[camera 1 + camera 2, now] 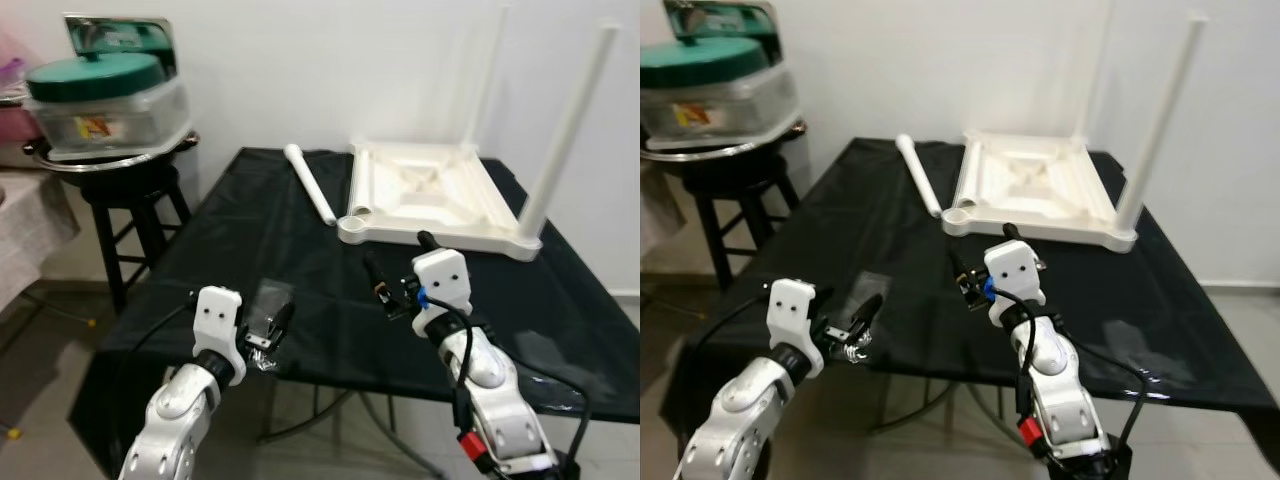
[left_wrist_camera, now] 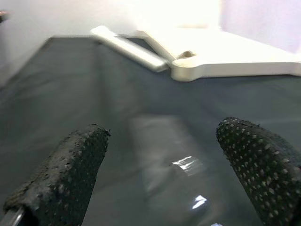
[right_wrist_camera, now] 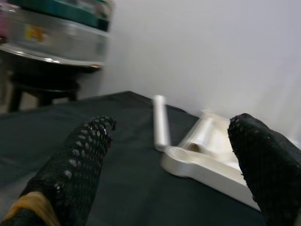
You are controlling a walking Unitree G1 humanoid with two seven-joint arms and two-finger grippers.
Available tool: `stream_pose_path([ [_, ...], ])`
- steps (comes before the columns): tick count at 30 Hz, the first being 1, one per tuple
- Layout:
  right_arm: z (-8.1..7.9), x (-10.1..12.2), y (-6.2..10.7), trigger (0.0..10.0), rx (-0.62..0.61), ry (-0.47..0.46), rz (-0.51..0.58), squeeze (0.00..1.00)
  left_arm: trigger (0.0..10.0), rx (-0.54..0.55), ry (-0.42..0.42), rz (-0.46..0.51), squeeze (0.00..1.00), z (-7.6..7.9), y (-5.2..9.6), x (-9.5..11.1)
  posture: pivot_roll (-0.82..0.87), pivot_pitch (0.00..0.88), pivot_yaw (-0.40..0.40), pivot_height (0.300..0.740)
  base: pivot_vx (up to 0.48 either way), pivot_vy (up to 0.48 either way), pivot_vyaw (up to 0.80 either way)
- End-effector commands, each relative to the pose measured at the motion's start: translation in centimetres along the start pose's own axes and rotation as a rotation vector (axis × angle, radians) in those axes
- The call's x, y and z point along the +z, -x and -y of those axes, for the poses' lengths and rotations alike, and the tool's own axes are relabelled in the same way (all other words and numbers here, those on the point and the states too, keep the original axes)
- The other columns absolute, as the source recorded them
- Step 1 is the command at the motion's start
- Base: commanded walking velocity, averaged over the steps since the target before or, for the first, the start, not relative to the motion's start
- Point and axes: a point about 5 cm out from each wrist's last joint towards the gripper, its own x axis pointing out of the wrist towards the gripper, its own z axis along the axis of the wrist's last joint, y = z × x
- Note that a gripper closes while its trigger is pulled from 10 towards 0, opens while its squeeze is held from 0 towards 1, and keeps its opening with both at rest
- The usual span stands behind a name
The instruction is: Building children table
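A white child's tabletop point(image 1: 430, 195) lies upside down at the back of the black-covered table point(image 1: 250, 230). Two white legs point(image 1: 570, 130) stand upright in its right-hand corners. A third leg point(image 1: 310, 185) lies loose on the cloth just left of the tabletop, near an empty corner socket point(image 1: 358, 212). My left gripper point(image 1: 272, 322) hovers open at the table's front left edge, above a small clear plastic piece point(image 1: 270, 295). Open as well, my right gripper point(image 1: 398, 255) hangs over the middle front of the table, a short way before the tabletop's near rim.
Left of the table, a black stool point(image 1: 130, 200) carries a clear container with a green lid point(image 1: 105, 100). A cloth-covered surface point(image 1: 30, 215) sits at the far left. A white wall runs close behind the table.
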Motion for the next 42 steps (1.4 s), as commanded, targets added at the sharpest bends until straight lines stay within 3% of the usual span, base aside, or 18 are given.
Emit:
stream_pose_path([
  [1,0.2,0.2,0.1,10.0,0.002,0.014,0.009,0.0,10.0,0.007,-0.005,-0.012,0.0,-0.1,0.0,-0.2,0.04,0.0,-0.052,0.74,0.0,0.48,0.0],
  [16,0.5,-0.1,-0.3,10.0,-0.03,-0.016,-0.009,0.0,10.0,0.009,0.002,0.055,0.0,-0.2,0.0,0.6,0.05,0.0,-0.052,0.74,0.0,0.065,-0.11],
  [42,1.1,0.8,-1.1,10.0,-0.026,0.044,0.057,0.0,10.0,0.022,0.006,0.114,0.0,-0.3,0.0,1.3,0.05,0.0,-0.055,0.74,0.357,0.0,-0.06],
])
